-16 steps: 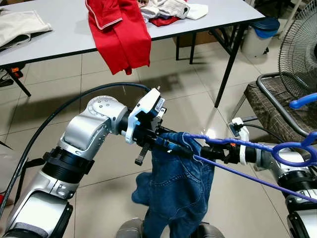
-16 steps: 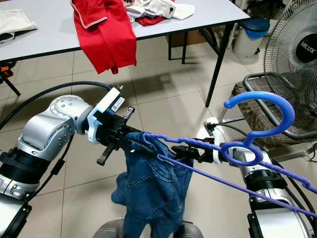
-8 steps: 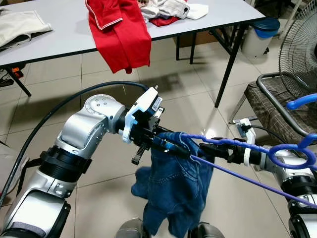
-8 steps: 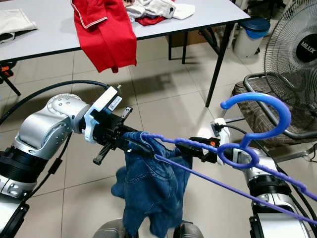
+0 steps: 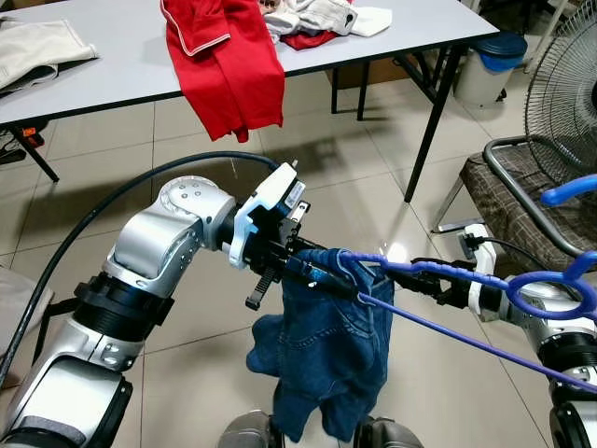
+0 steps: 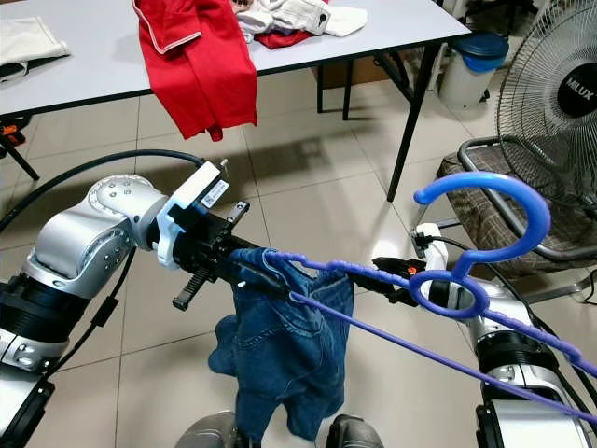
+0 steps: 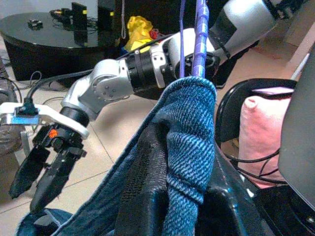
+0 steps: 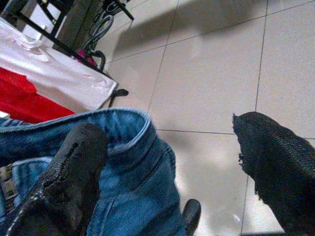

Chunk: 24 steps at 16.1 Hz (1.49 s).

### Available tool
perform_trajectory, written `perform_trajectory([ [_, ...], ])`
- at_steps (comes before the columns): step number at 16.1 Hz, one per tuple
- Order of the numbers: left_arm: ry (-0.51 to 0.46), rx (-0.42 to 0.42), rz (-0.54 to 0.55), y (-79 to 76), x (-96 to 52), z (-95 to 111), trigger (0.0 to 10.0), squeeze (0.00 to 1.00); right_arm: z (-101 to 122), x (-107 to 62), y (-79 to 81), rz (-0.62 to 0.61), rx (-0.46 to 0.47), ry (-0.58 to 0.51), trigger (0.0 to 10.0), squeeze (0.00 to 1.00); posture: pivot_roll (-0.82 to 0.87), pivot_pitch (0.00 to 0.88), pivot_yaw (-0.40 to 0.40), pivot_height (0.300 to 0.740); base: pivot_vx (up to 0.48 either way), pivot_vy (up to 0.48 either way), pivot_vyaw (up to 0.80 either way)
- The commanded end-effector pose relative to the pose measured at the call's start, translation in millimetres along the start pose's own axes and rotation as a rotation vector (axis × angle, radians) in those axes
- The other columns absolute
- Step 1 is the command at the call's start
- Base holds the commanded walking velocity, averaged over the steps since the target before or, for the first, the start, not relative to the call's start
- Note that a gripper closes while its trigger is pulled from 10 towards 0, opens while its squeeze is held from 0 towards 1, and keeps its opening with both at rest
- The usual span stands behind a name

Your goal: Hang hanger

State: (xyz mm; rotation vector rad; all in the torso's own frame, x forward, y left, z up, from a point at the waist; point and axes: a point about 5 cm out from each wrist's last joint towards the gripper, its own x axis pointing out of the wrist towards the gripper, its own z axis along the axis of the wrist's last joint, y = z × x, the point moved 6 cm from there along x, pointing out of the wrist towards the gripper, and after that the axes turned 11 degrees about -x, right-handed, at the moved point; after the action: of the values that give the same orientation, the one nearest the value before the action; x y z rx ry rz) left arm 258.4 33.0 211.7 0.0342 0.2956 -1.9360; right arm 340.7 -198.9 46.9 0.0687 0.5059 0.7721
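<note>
From the head views, the left gripper (image 5: 297, 268) is clenched on the jeans (image 5: 322, 359) draped over one end of the blue hanger (image 6: 466, 280), in mid-air above the tiled floor (image 5: 187, 149).

In its wrist view, the right gripper (image 8: 167, 167) is spread, released beside the denim.

With one grasp remaining, the jeans could slide off the bar.

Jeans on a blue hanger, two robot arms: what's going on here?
The robot is fitting jeans onto a blue hanger before hanging it. The left gripper is clamped on the jeans' waistband, which is draped over one end of the hanger. The right gripper is open beside the hanger arm, clear of the denim, its fingers spread in the right wrist view. The jeans dangle above the tiled floor. More clothes, including a red garment, lie on the table behind.
</note>
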Motion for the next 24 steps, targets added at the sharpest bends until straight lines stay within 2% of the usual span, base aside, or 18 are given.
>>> perform_trajectory([
  [1, 0.015, 0.048, -0.025, -6.2, -1.2, 10.0, 0.0, 0.0, 4.8, 2.3, -1.7, -0.009, -0.012, -0.001, 10.0, 0.0, 0.05, 0.152, 0.081, 0.74, 0.0, 0.0, 0.0],
  [5, 0.031, 0.053, -0.044, -9.3, 0.2, 9.4, 0.0, 0.0, 2.7, 5.4, 1.6, 0.028, -0.028, 0.053, 10.0, 0.0, 0.05, 0.156, 0.077, 0.74, 0.0, 0.0, 0.0],
  [7, 0.035, 0.06, -0.063, -11.7, 2.6, 11.5, 0.0, 0.0, -13.0, 6.7, 6.9, 0.07, -0.045, 0.15, 10.0, 0.0, 0.05, 0.16, 0.075, 0.74, 0.0, 0.0, 0.0],
  [12, 0.039, 0.067, -0.07, -12.6, 3.4, 12.5, 0.0, 0.0, -29.2, 3.9, 11.3, 0.107, -0.045, 0.219, 10.0, 0.0, 0.06, 0.16, 0.073, 0.74, 0.0, 0.0, 0.0],
  [13, 0.04, 0.069, -0.07, -12.7, 3.1, 12.6, 0.0, 0.0, -33.8, 2.5, 14.3, 0.127, -0.035, 0.226, 9.4, 0.0, 0.06, 0.159, 0.072, 0.74, 0.0, 0.0, 0.0],
  [14, 0.04, 0.07, -0.07, -12.7, 3.0, 12.7, 0.0, 0.0, -35.3, 2.1, 15.5, 0.135, -0.031, 0.229, 9.4, 0.0, 0.06, 0.159, 0.072, 0.74, 0.0, 0.0, 0.0],
  [15, 0.039, 0.073, -0.066, -12.1, 2.9, 13.3, 0.0, 0.0, -41.4, 1.4, 21.1, 0.169, -0.027, 0.239, 5.7, 0.0, 0.06, 0.159, 0.072, 0.74, 0.0, 0.0, 0.0],
  [16, 0.036, 0.078, -0.06, -11.0, 2.8, 14.1, 0.0, 0.0, -47.5, 0.6, 25.6, 0.193, -0.025, 0.251, 5.1, 0.0, 0.06, 0.158, 0.073, 0.74, 0.0, 0.0, 0.0],
  [18, 0.033, 0.085, -0.049, -8.8, 2.1, 15.4, 0.0, 0.0, -54.1, -1.0, 28.9, 0.211, -0.021, 0.264, 4.9, 0.0, 0.06, 0.157, 0.074, 0.74, 0.0, 0.0, 0.0],
  [23, 0.025, 0.1, -0.033, -5.6, 1.0, 18.4, 0.0, 0.0, -70.4, -4.0, 38.1, 0.234, 0.016, 0.276, 2.7, 0.0, 0.05, 0.149, 0.076, 0.74, 0.0, 0.0, 0.0],
  [24, 0.024, 0.103, -0.032, -5.5, 1.1, 18.9, 0.0, 0.0, -74.6, -3.2, 41.2, 0.235, 0.031, 0.272, 1.7, 0.0, 0.05, 0.148, 0.076, 0.74, 0.0, 0.0, 0.0],
])
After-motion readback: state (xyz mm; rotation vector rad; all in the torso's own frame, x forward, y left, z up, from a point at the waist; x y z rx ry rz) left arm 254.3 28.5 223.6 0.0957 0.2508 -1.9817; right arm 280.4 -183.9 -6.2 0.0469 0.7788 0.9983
